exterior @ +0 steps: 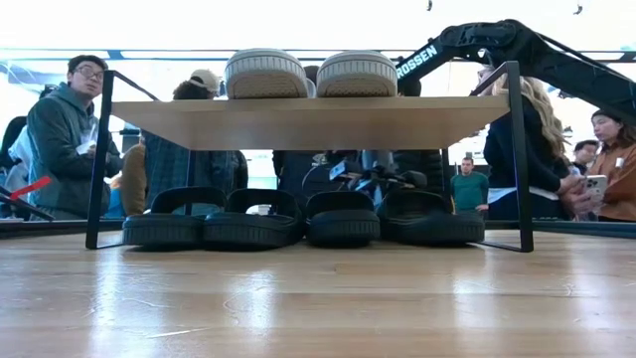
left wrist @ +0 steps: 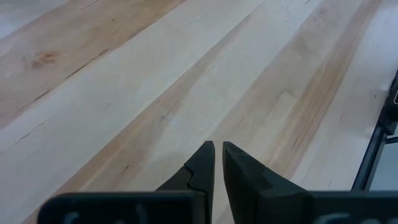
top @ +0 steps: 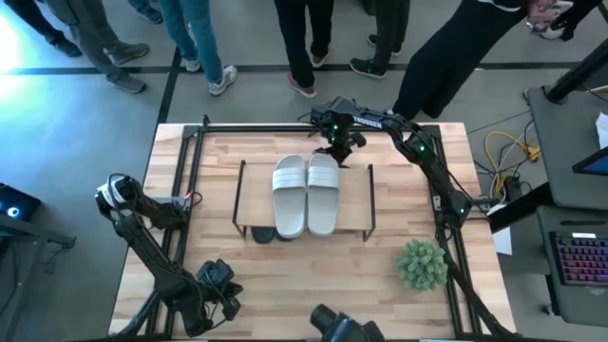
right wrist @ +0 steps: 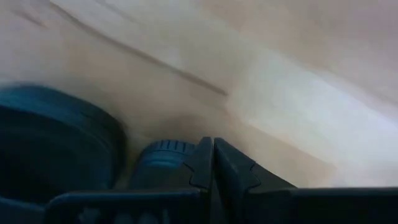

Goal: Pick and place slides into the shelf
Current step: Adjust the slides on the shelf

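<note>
Wooden table [top: 399, 190], white slides [top: 306, 195] atop shelf [top: 353, 204], black slides [exterior: 298, 219] beneath

People [top: 304, 43] stand on the grey floor [top: 85, 104] past the wooden table [top: 285, 275]. Bright windows [exterior: 298, 25], perhaps, glow behind them. A small green plant [top: 422, 264] sits on the wooden table.

Small green potted plant [top: 422, 265] on wooden tabletop [top: 313, 275], right of centre. People [exterior: 62, 139] standing beyond far edge, one possibly holding phone [exterior: 596, 188]. Yellow cable [top: 502, 152] on floor.
</note>
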`<state>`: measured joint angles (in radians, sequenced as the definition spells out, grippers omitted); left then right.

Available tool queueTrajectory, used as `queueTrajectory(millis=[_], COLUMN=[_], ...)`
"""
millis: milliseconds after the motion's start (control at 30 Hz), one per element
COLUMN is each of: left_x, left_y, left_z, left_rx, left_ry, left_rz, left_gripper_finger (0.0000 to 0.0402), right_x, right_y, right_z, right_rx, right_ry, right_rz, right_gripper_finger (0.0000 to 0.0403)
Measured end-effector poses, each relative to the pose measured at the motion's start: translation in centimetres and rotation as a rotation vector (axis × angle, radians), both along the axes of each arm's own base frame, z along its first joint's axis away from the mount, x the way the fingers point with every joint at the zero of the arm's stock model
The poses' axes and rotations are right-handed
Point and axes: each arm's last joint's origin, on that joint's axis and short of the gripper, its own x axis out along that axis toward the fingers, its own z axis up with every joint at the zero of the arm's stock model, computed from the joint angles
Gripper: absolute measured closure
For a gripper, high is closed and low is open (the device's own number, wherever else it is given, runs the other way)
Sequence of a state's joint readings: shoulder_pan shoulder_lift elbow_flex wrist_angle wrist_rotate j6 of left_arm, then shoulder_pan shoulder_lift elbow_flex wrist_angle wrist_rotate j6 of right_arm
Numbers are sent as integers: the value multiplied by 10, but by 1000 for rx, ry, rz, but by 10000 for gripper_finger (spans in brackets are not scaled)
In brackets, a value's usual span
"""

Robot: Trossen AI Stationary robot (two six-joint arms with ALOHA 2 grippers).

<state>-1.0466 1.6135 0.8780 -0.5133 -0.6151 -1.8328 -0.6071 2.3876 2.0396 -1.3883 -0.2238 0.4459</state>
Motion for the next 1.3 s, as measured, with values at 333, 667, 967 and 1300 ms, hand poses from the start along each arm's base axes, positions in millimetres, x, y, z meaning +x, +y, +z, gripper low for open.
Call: queueTrajectory(millis=[333, 667, 967, 1300], left_x=[0, -1, -1, -2], left_y=[0, 1, 1, 2], left_z=[0, 0, 1, 3], left_rx=[3, 6, 3, 3], left_ry=[2, 11, 10, 10], left_rz=[0, -1, -2, -2], left_gripper_finger=[385, 385, 385, 385], right_x=[-5, -1, -3, 13], right_y=[10, 24, 20, -4], right_z=[4, 6, 7, 5], right_rx=[32, 69, -50, -98], right_ry=[85, 122, 174, -106], right_rz=[25, 52, 76, -62], right_gripper_finger=[394, 394, 394, 394])
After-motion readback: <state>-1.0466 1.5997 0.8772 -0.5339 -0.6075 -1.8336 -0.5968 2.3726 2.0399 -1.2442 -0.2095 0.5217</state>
